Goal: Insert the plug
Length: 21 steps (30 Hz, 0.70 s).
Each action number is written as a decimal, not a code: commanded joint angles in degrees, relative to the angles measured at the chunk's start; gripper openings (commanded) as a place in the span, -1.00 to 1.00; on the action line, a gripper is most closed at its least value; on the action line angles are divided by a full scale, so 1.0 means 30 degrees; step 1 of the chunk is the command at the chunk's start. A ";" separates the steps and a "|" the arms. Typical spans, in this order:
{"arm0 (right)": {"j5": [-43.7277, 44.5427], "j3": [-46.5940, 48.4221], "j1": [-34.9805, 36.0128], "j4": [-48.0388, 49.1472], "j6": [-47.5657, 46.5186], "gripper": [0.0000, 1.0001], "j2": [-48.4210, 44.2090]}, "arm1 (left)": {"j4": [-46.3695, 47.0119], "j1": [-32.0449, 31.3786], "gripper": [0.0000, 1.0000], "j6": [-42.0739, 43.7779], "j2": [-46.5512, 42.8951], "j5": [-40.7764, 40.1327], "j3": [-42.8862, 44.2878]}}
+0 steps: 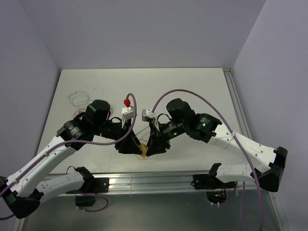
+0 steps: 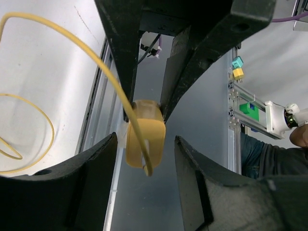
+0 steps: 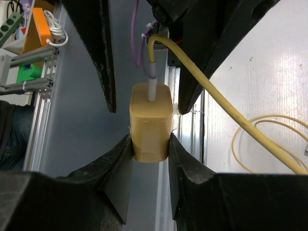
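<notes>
A yellow adapter block [image 3: 149, 122] is clamped between the jaws of my right gripper [image 3: 149, 139], held off the table's near edge. A white plug [image 3: 152, 86] on a yellow cable [image 3: 216, 96] sits in the block's far face. In the left wrist view the block [image 2: 144, 134] hangs between the right gripper's black fingers, and the cable [image 2: 91, 53] arcs from it to the left. My left gripper [image 2: 145, 140] faces it with jaws spread, touching neither block nor cable. From above, the two grippers [image 1: 131, 144] [image 1: 155, 145] meet tip to tip at the block [image 1: 144, 149].
The cable's slack lies in loops on the white table [image 3: 260, 130] [image 2: 29, 125]. A pale coiled cable [image 1: 78, 98] lies back left. A red-capped piece [image 1: 127, 102] and small white parts are mounted on the grippers. An aluminium rail [image 1: 159, 180] runs along the near edge.
</notes>
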 commanded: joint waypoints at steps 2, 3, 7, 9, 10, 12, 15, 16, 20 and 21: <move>-0.0256 0.1436 0.0275 -0.0016 -0.0547 -1.00 0.0441 | 0.0141 -0.0072 0.10 0.0528 -0.0038 0.0693 0.0786; -0.0227 0.1524 0.0304 -0.0104 -0.0605 -1.00 0.0500 | 0.0141 -0.0072 0.09 0.0528 -0.0039 0.0693 0.0757; -0.0139 0.1935 0.0363 -0.0426 -0.0781 -1.00 0.0793 | 0.0054 -0.0072 0.02 0.0499 -0.0068 0.0634 0.0757; -0.0022 0.2023 0.0392 -0.0572 -0.0869 -1.00 0.0852 | -0.0034 -0.0130 -0.05 0.0528 -0.0039 0.0605 0.0786; 0.0036 0.2052 0.0421 -0.0602 -0.0869 -1.00 0.0852 | -0.0093 -0.0102 -0.06 0.0557 -0.0010 0.0605 0.0815; 0.0096 0.2053 0.0422 -0.0603 -0.0869 -1.00 0.0823 | -0.0064 -0.0160 -0.08 0.0499 -0.0039 0.0517 0.0757; 0.0037 0.2111 0.0422 -0.0661 -0.0928 -1.00 0.0910 | -0.0123 -0.0160 -0.10 0.0528 0.0049 0.0517 0.0727; 0.0037 0.2140 0.0422 -0.0690 -0.0957 -1.00 0.0969 | -0.0123 -0.0218 -0.10 0.0470 0.0078 0.0459 0.0698; -0.0109 0.2228 0.0451 -0.0720 -0.1103 -1.00 0.1203 | -0.0123 -0.0277 -0.26 0.0470 0.0137 0.0458 0.0727; -0.0109 0.2228 0.0451 -0.0662 -0.1046 -1.00 0.1204 | -0.0210 -0.0277 -0.39 0.0499 0.0195 0.0516 0.0727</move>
